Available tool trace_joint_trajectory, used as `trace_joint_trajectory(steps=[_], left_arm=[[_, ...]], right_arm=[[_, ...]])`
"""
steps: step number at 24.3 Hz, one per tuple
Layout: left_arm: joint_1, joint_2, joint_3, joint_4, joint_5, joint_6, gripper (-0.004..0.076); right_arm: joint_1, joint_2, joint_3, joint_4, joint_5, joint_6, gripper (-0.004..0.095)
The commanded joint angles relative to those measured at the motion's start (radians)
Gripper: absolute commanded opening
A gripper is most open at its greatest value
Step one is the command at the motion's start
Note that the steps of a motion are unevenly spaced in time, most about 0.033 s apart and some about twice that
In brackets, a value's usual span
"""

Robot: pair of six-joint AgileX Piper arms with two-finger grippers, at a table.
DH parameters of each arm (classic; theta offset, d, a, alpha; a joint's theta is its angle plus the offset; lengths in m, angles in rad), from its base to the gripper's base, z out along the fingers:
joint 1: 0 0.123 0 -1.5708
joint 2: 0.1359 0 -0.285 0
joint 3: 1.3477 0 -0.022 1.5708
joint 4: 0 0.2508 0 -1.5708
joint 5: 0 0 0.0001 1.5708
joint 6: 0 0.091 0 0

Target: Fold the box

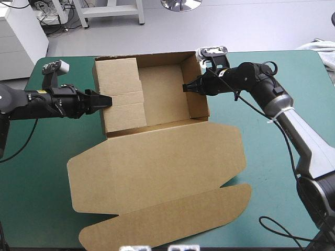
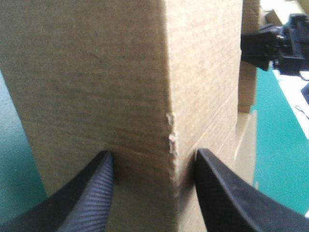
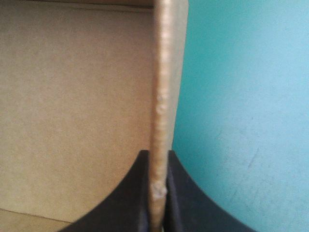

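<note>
The left arm's gripper with two broad black fin-shaped fingers [image 1: 107, 100] reaches in from the left side of the table with the teal-green cover [image 1: 36, 178]. It meets the left wall of the cut brown cardboard box [image 1: 157, 157]. In the left wrist view, this left gripper [image 2: 152, 154] is released. Its fingers [image 2: 91, 193] stand spread on either side of the thick, folded-over wall, whose corner runs up between them.

The box sits in the middle of the table. Its tray lies toward the far edge with the walls raised, a wide flap is folded inward over the left side, and the lid lies flat toward the near edge.

The right arm's black-fingered gripper [image 1: 184, 87] is at the tray's right wall, reaching in from outside it. In the right wrist view, the right gripper [image 3: 158, 157] is clenched on that wall, whose thin top edge is pinched upright between the fingers. The tray's floor is on one side of it and the bare cover on the other.
</note>
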Motion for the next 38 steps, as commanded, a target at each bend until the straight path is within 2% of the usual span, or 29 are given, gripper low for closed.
trace_joint_trajectory(steps=[1,5,9,12,14,16,19,25,27,33,38], left_arm=[[-0.054,-0.030,-0.026,0.089,-0.099,-0.093,0.0347],[-0.116,-0.030,-0.026,0.299,-0.160,-0.206,0.0346],[-0.162,-0.019,-0.026,0.407,-0.227,-0.287,0.0342],[-0.190,0.019,-0.026,0.458,-0.209,-0.306,0.0176],[-0.219,0.055,-0.028,0.455,-0.188,-0.306,-0.0007],[-0.259,0.080,-0.028,0.455,-0.202,-0.310,-0.0010],[-0.303,0.102,-0.028,0.458,-0.234,-0.324,-0.0010],[-0.323,0.189,-0.028,0.467,-0.174,-0.330,-0.0010],[-0.330,0.205,-0.028,0.470,-0.173,-0.330,-0.0010],[-0.415,0.243,-0.028,0.678,-0.182,-0.436,-0.0010],[-0.449,0.298,-0.028,0.679,-0.182,-0.436,-0.0010]], right_arm=[[0.037,-0.055,-0.030,0.061,-0.030,0.004,-0.0015],[0.057,-0.055,-0.030,0.035,-0.013,0.004,-0.0015],[0.066,-0.055,-0.030,0.021,0.031,0.004,-0.0015],[0.066,-0.057,-0.030,0.013,0.072,0.004,-0.0015],[0.066,-0.067,-0.030,-0.029,0.117,0.012,-0.0015],[0.066,-0.078,-0.030,-0.118,0.178,0.058,-0.0015],[0.066,-0.083,-0.030,-0.188,0.266,0.105,-0.0015],[0.066,-0.072,-0.028,-0.274,0.377,0.182,-0.0015],[0.066,-0.070,0.000,-0.286,0.370,0.192,-0.0015],[0.066,-0.036,0.151,-0.251,0.274,0.225,-0.0016],[0.066,0.017,0.158,-0.218,0.279,0.225,-0.0015]])
